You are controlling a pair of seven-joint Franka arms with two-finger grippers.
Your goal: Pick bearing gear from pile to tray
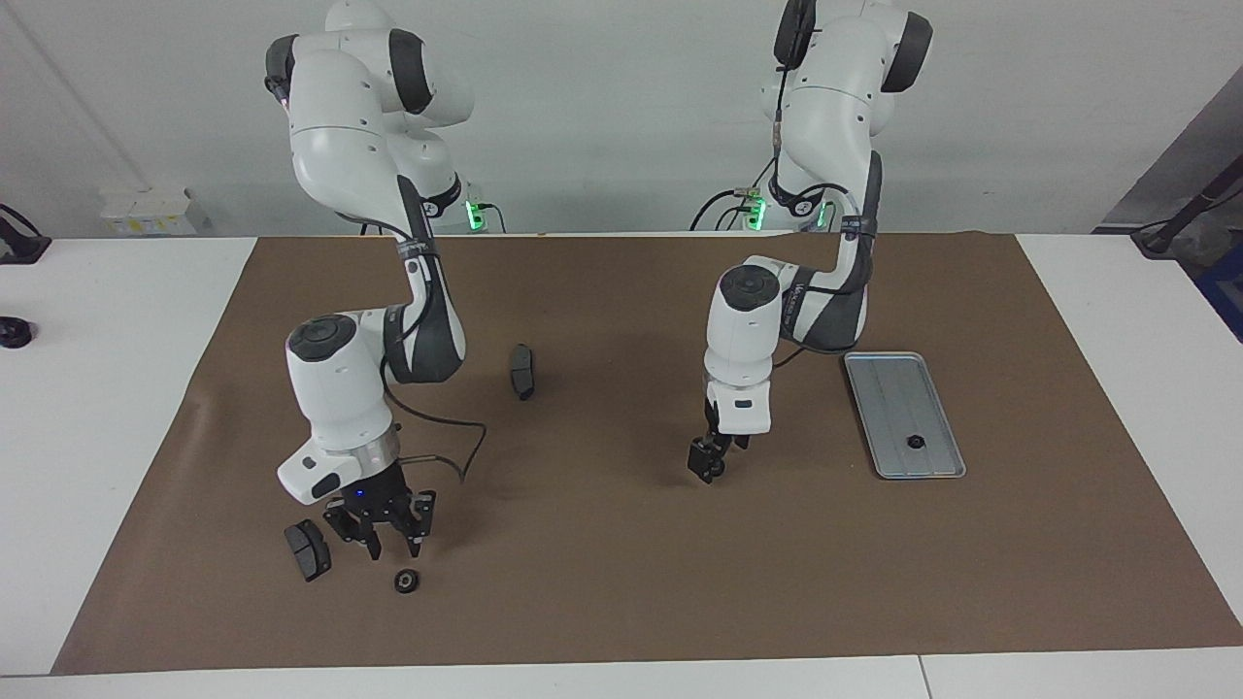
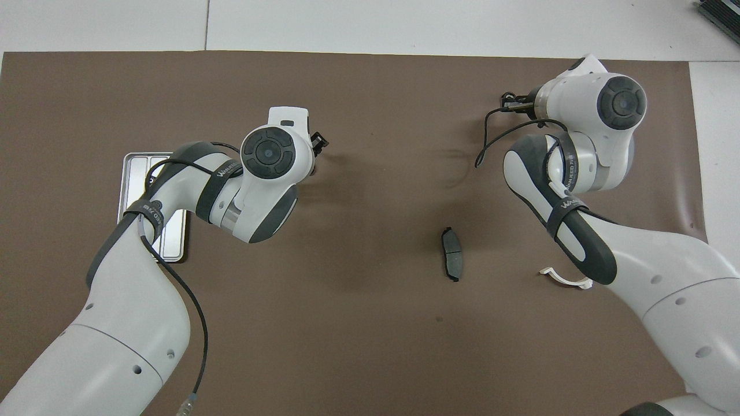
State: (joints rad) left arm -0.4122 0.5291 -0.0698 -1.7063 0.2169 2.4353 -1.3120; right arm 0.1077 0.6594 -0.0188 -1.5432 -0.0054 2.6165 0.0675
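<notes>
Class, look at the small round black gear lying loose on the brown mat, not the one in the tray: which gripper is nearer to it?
Right. The right gripper hangs open just above and beside the loose gear; the left gripper hangs over mid-mat, closer to the tray.

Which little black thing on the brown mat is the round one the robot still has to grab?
Find the right gripper, low over the brown mat at the right arm's end of the table. Just past its open fingers, farther from the robots, lies the bearing gear. It is a small black ring with a hole, while the black pad beside it is flat and oblong.
</notes>
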